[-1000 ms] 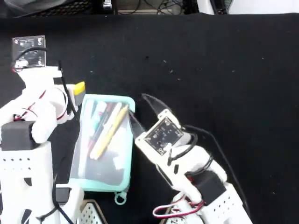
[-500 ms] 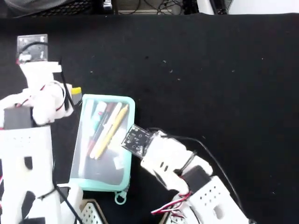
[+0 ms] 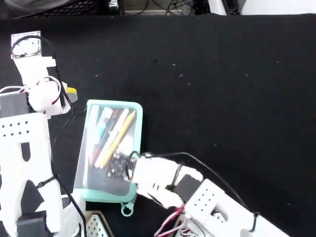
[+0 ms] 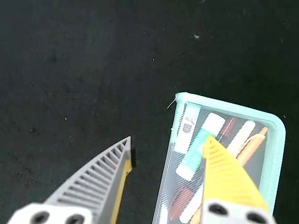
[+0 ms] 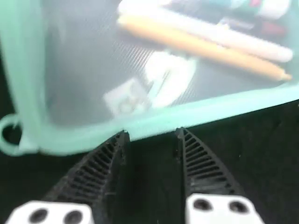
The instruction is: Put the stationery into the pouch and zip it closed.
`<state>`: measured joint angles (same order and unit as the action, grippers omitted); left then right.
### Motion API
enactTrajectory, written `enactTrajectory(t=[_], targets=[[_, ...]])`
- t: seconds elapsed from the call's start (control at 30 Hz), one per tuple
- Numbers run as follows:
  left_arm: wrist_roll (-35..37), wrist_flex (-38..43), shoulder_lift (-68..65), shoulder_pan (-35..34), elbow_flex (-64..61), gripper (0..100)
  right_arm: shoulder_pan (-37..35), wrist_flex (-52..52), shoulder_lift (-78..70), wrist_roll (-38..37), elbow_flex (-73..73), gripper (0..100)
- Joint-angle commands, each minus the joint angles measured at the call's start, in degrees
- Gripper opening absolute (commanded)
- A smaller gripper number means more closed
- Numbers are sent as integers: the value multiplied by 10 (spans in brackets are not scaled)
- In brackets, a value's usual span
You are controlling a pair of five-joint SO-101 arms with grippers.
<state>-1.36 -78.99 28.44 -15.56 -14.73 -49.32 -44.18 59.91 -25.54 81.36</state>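
Both arms flank the pouch (image 3: 114, 103), stationery (image 3: 114, 136) inside. Left gripper (image 4: 168, 140) hangs spread above one corner. Right gripper (image 5: 151, 135), slightly parted, sits at the edge, near the zip ring (image 5: 8, 135); pinching fabric there might drag the pouch instead.

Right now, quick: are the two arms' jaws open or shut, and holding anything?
Left gripper: jaws open, holding nothing.
Right gripper: jaws open, empty, tips at the pouch edge.
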Motion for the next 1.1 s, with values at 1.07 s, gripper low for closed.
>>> enactTrajectory(t=[1.07], targets=[[-3, 3, -4, -66, 29, 247, -9, -29, -60, 19, -45, 158]])
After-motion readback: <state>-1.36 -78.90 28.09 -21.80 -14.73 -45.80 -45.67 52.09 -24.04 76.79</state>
